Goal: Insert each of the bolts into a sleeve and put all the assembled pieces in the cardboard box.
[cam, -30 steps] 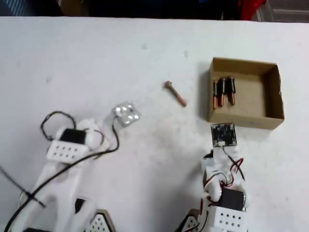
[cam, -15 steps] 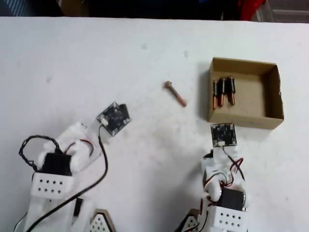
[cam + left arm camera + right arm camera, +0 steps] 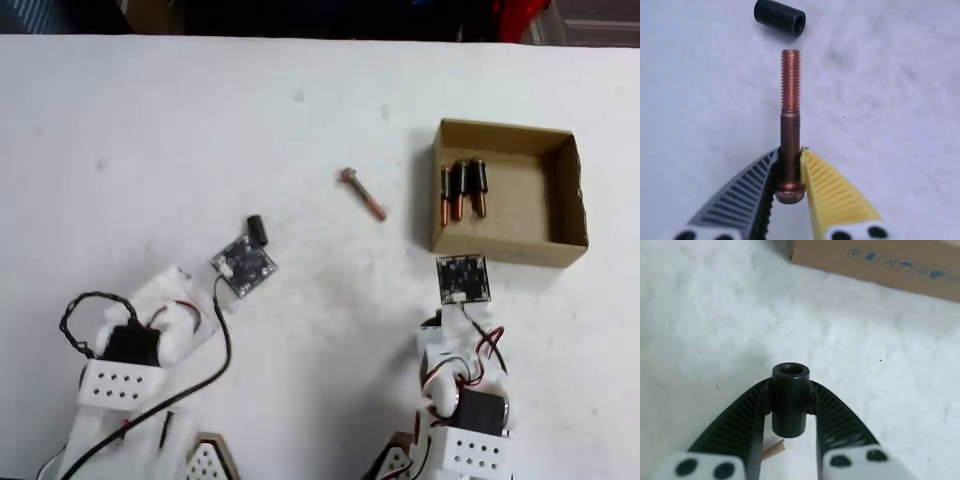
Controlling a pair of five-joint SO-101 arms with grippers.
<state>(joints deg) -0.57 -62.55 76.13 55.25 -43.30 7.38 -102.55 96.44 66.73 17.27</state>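
Jaws of the left gripper (image 3: 789,172) are clamping a copper threaded bolt (image 3: 790,100) near its head, leaving threads free for insertion; the right gripper (image 3: 790,407) is pinching a black cylindrical sleeve (image 3: 790,392), bore exposed, near the cardboard box (image 3: 875,260).

One camera looks down over my table (image 3: 150,100); my left wrist camera, close, shares the loose sleeve (image 3: 256,230), my right the cardboard box (image 3: 500,246).

Small blue printed marks (image 3: 900,266) stand on the outer wall of the cardboard box (image 3: 830,252) — too blurred to read.
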